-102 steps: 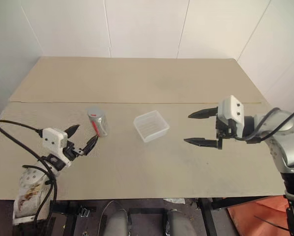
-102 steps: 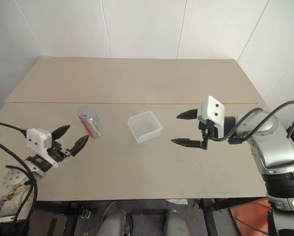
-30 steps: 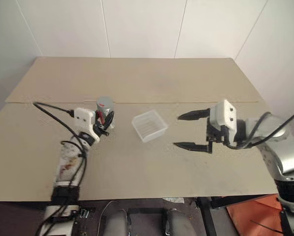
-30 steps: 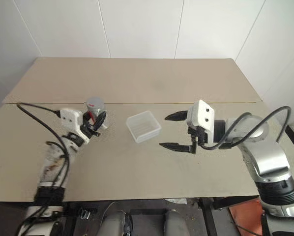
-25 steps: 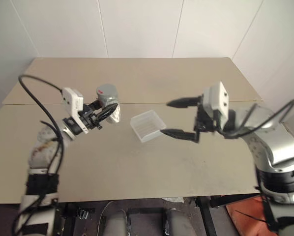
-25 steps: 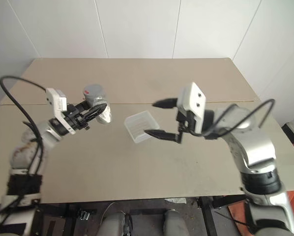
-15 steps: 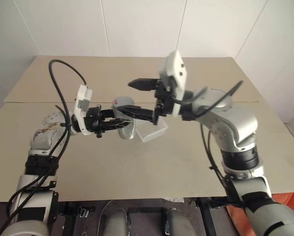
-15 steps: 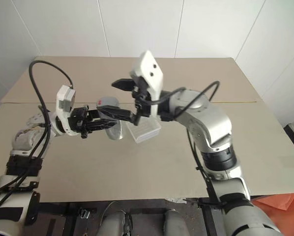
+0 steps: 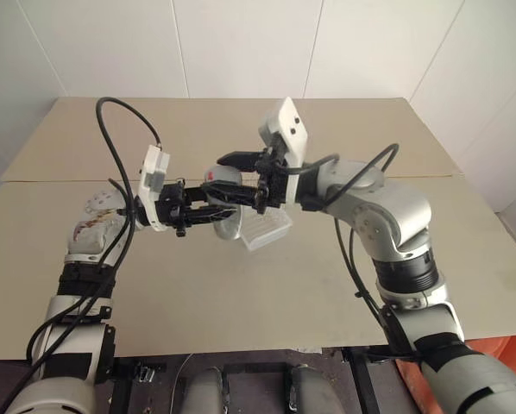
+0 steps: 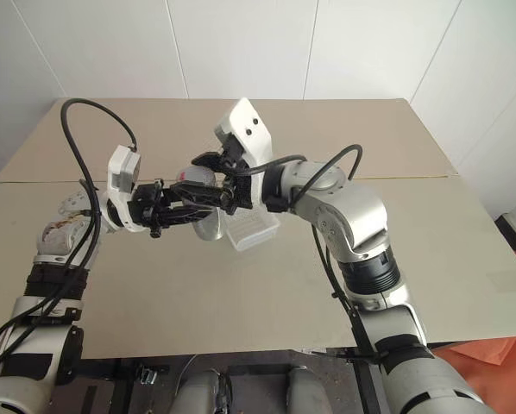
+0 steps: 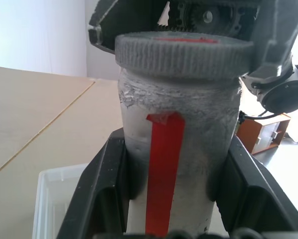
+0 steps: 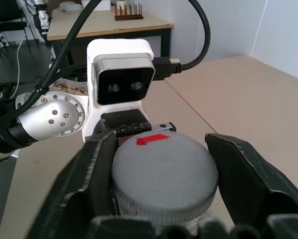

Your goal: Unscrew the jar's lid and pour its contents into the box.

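Jar [image 11: 176, 149], silver-grey with a red mark on its side, held in the air above the table, clamped around its body by the left gripper [image 9: 208, 212]. Right gripper [image 12: 161, 174], reaching in from the opposite side, is closing around the grey lid [image 12: 164, 177]. Box rests on the table [image 9: 241, 138], to the right of the jar.

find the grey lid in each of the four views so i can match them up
Left eye view: the lid sits mid-picture, above the table, where the two grippers meet.
Right eye view: the lid is left of centre, again between the arms.
Left wrist view: it caps the jar near the top.
Right wrist view: it is low in the centre, between the black fingers.
Shared landmark: the red mark on the lid's top.
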{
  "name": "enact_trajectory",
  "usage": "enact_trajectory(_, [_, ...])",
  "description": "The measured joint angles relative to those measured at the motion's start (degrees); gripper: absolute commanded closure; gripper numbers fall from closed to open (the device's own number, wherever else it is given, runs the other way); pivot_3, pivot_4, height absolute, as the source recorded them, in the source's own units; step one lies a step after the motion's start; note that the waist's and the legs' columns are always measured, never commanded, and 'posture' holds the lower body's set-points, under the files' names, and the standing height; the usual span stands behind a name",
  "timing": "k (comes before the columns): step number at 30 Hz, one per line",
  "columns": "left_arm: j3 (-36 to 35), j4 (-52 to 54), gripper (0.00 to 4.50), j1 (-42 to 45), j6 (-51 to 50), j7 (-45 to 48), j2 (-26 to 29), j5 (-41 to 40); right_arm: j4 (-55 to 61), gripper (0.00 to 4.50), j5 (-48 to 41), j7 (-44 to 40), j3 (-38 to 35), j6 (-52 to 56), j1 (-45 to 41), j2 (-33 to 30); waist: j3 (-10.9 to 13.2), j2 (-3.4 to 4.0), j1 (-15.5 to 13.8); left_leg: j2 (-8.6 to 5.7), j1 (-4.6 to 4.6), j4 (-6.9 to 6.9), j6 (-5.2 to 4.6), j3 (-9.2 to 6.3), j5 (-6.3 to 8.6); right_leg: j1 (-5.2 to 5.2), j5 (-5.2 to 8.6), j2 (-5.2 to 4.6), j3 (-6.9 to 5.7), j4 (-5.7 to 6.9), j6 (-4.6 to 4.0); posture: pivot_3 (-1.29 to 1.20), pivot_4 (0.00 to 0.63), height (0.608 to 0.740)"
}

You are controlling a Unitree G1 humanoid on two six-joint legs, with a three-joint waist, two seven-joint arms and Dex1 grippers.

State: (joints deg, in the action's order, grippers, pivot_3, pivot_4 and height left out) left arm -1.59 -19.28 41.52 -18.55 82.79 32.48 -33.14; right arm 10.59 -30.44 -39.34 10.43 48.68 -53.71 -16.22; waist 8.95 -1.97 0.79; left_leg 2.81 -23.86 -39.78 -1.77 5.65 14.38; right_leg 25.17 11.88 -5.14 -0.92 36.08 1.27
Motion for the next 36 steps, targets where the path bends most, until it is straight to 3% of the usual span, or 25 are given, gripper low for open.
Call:
enact_trajectory(7, [0.00, 0.10, 2.61, 0.18, -1.20, 1.57, 0.10, -0.41, -3.11, 1.75, -1.43, -4.69, -1.35, -1.23, -0.14, 0.08, 0.00, 0.00, -0.02, -0.01, 0.00, 0.00, 0.00, -0.01, 0.00, 0.00, 0.00, 0.00, 0.00, -0.02, 0.00, 0.00, 0.150, 0.740])
enact_trajectory(13, [4.94, 7.98, 2.61, 2.14, -5.75, 9.50, 6.29, -8.52, -13.01, 1.75, -5.20, -32.74, -1.87, -12.65, -4.35, -1.17, 0.02, 0.02, 0.04, 0.02, -0.02, 0.01, -0.03, -0.22, 0.02, 0.00, 0.00, 0.05, 0.03, -0.01, 0.02, 0.00, 0.150, 0.740])
enact_trajectory(17, [9.32, 12.81, 2.61, 2.64, -6.23, 9.53, 10.48, -14.34, -20.86, 1.75, -5.62, -46.60, -0.03, -17.27, -9.57, 0.23, 0.03, 0.05, 0.33, 0.03, 0.04, 0.02, -0.03, -0.40, 0.02, 0.01, 0.00, 0.07, 0.07, 0.02, 0.02, 0.00, 0.150, 0.740])
enact_trajectory(19, [10.04, 13.21, 2.61, 2.59, -5.76, 9.53, 11.84, -15.57, -24.35, 1.75, -5.01, -49.54, 0.63, -19.77, -11.25, 1.50, 0.04, 0.06, 0.26, 0.04, 0.06, 0.02, -0.02, -0.40, 0.01, 0.02, 0.00, 0.08, 0.05, 0.02, 0.02, 0.00, 0.150, 0.740])
enact_trajectory(22, [9.77, 12.28, 2.61, 2.41, -4.97, 9.53, 12.61, -15.65, -27.70, 1.75, -3.81, -50.19, 0.84, -23.22, -12.10, 3.06, 0.05, 0.07, 0.08, 0.02, 0.05, 0.00, -0.01, -0.35, 0.01, 0.03, 0.00, 0.06, 0.05, 0.03, 0.01, 0.00, 0.150, 0.740])
enact_trajectory(23, [9.52, 11.98, 2.61, 2.19, -4.70, 9.53, 12.46, -15.56, -28.16, 1.02, -3.46, -50.05, 0.71, -23.74, -12.13, 3.45, 0.05, 0.07, 0.00, 0.02, 0.04, -0.01, -0.01, -0.33, 0.01, 0.02, 0.00, 0.06, 0.04, 0.05, 0.01, 0.00, 0.150, 0.740])
enact_trajectory(27, [8.75, 11.44, 2.61, 0.96, -4.04, 9.46, 10.52, -14.16, -27.49, 0.05, -1.51, -45.92, 0.76, -24.48, -11.75, 5.12, 0.05, 0.08, -0.23, 0.01, -0.02, -0.02, 0.01, -0.17, -0.01, 0.02, 0.00, 0.04, -0.04, 0.14, 0.02, 0.00, 0.150, 0.740])
enact_trajectory(36, [0.85, 5.53, 2.61, -2.63, -1.48, 2.93, 9.22, -7.40, -12.14, 0.05, -2.55, -29.18, -6.33, -17.06, -1.59, -2.19, 0.05, 0.07, -0.30, 0.01, -0.12, 0.00, 0.03, -0.13, -0.02, 0.03, 0.00, 0.02, -0.18, 0.10, 0.01, 0.00, 0.150, 0.740])
